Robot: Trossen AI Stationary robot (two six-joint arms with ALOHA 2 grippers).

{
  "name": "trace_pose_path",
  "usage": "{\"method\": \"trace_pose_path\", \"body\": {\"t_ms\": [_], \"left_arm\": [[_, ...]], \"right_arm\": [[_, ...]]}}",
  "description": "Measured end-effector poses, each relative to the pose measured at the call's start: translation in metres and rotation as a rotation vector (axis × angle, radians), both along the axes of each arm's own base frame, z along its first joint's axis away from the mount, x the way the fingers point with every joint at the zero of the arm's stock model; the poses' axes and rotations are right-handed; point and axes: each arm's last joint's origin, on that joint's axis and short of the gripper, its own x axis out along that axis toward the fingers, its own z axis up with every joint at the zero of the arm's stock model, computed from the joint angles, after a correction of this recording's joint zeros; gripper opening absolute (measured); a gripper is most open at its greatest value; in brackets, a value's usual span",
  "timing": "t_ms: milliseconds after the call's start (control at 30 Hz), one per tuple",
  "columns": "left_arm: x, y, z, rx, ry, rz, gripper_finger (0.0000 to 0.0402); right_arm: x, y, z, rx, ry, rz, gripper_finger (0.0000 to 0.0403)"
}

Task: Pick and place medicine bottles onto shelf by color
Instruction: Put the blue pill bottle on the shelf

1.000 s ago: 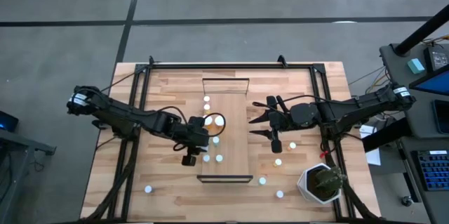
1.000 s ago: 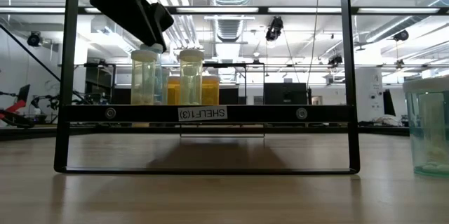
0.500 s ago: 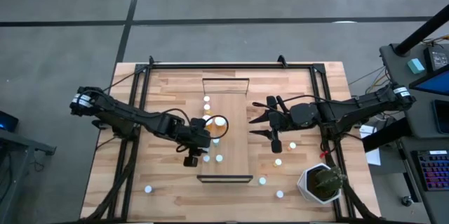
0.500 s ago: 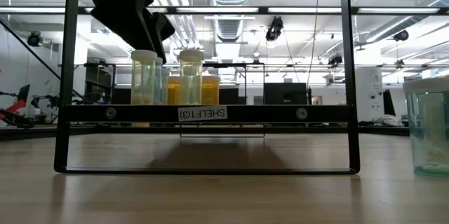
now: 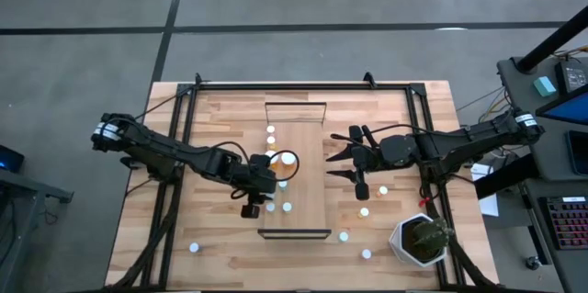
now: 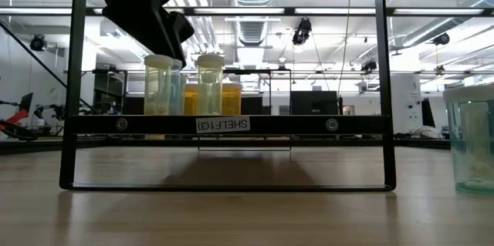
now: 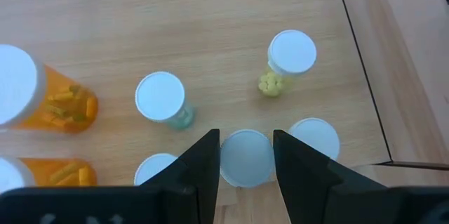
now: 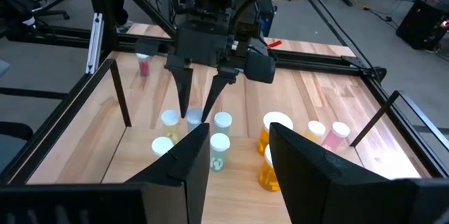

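The shelf (image 5: 308, 192) is a light wooden plank in the middle of the table, with several white-capped medicine bottles standing on its left half. Three of them are orange (image 7: 59, 108), one is pink and the others are pale. My left gripper (image 7: 245, 147) hangs over this cluster, shut on one pale bottle (image 6: 158, 84). The right wrist view shows that gripper (image 8: 196, 108) coming down among the caps. My right gripper (image 5: 333, 165) hovers open at the shelf's right edge with nothing between its fingers. More bottles (image 5: 365, 211) stand loose on the table to the right. My left gripper pinches the bottle's white cap (image 7: 226, 157) between its two fingers, one on each side. The fingers slant down from the table's left side. The bottle stands upright with its base on the shelf (image 6: 160, 113).
A potted green plant (image 5: 423, 240) stands at the near right corner. A dark metal frame (image 5: 184, 146) runs around the table, and the shelf's near rail (image 6: 224, 124) carries a label. One loose bottle (image 5: 194, 247) stands near left. The shelf's right half is bare wood.
My left gripper has sunk slightly together with the bottle, whose cap showed below its finger in the low view a second ago. The bottle has been lowered upright onto the shelf.
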Motion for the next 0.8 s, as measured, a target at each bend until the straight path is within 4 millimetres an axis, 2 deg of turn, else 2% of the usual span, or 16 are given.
{"method": "trace_pose_path", "body": {"t_ms": [233,800], "left_arm": [[0.0028,-0.0009,-0.0058,-0.012,0.024,0.013,0.0107],[0.0027,0.0,-0.0057,-0.042,0.033,-0.003,0.0107]], "right_arm": [[0.0,0.0,0.0,0.0,0.0,0.0,0.0137],[0.0,0.0,-0.0001,0.0,0.001,0.0,0.0137]]}}
